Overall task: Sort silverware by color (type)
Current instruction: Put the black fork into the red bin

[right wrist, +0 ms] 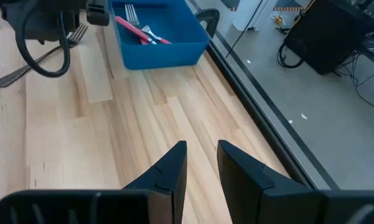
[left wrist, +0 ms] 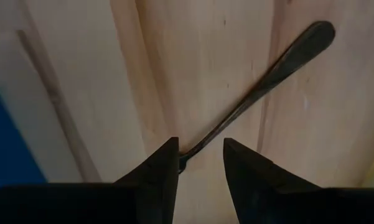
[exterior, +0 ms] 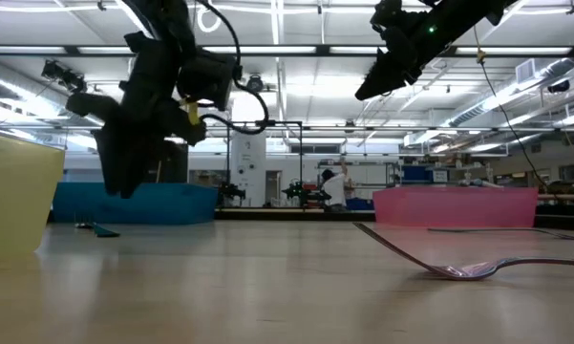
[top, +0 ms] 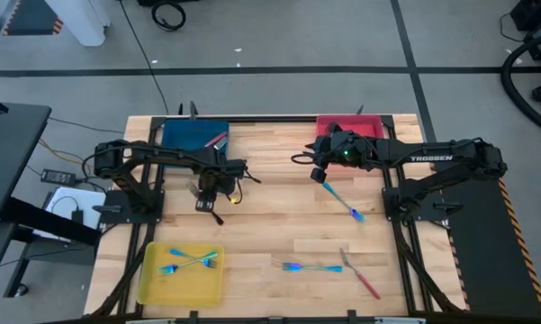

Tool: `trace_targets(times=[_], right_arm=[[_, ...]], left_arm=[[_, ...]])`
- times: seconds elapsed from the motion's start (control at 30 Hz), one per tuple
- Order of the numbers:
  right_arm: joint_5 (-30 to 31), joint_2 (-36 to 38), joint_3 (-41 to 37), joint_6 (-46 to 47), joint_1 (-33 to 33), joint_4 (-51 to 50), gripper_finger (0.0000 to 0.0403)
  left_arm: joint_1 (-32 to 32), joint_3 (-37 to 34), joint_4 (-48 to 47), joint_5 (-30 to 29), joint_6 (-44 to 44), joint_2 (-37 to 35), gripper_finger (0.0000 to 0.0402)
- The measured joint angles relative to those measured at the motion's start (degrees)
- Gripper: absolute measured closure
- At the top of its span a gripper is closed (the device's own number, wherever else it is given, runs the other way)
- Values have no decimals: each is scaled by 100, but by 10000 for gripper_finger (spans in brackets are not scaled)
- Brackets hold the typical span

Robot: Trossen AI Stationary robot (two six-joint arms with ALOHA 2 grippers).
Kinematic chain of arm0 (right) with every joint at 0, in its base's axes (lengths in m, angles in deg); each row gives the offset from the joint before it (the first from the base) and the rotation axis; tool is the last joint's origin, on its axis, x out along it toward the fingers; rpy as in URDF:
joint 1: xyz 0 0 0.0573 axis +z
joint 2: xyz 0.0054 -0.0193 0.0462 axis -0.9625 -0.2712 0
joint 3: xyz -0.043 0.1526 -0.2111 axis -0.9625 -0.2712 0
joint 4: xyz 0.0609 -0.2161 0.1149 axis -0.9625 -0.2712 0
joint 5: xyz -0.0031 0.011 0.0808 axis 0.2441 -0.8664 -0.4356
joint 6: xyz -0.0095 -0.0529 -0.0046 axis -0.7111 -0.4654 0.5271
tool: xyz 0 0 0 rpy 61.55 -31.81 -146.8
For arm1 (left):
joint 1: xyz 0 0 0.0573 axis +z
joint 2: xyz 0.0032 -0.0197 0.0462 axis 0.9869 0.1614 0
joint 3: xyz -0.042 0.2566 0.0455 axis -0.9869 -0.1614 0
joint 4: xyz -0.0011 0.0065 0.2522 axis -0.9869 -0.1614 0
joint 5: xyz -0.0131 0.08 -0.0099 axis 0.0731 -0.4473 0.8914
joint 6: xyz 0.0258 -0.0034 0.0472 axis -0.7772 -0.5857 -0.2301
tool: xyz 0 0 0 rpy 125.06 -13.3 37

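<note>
A dark grey metal fork (left wrist: 255,93) lies flat on the wood, left of the table's middle (top: 214,214). My left gripper (left wrist: 199,146) hovers open just above it (top: 207,198), a finger on either side of its handle, touching nothing. My right gripper (right wrist: 202,146) is open and empty, raised in front of the red tray (top: 317,173). Two blue-cyan utensils (top: 345,202) (top: 306,267) and a red-handled one (top: 362,275) lie on the right half. Blue-cyan forks (top: 189,263) rest in the yellow tray. Red-handled utensils with metal heads lie in the blue tray.
The blue tray (top: 184,135) sits at the far edge on the left, the red tray (top: 365,121) at the far edge on the right, the yellow tray (top: 153,283) at the near left corner. Bare wood lies between the arms in the middle.
</note>
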Motion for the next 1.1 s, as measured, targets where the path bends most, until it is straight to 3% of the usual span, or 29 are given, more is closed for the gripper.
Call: trace_targets(times=[0.57, 0.87, 1.0, 1.1], right_arm=[[0, 0, 0, 256, 0, 3, 304], [0, 0, 0, 348, -1, 17, 304], [0, 0, 0, 430, -2, 15, 304], [1, 0, 0, 431, -1, 15, 304]], left_arm=[[-31, -1150, 826, 165, -453, -11, 276], [-31, -1263, 1053, 145, -476, -22, 277], [-31, -1274, 1152, 116, -476, -13, 299], [-31, -1273, 1203, 92, -493, 23, 337]])
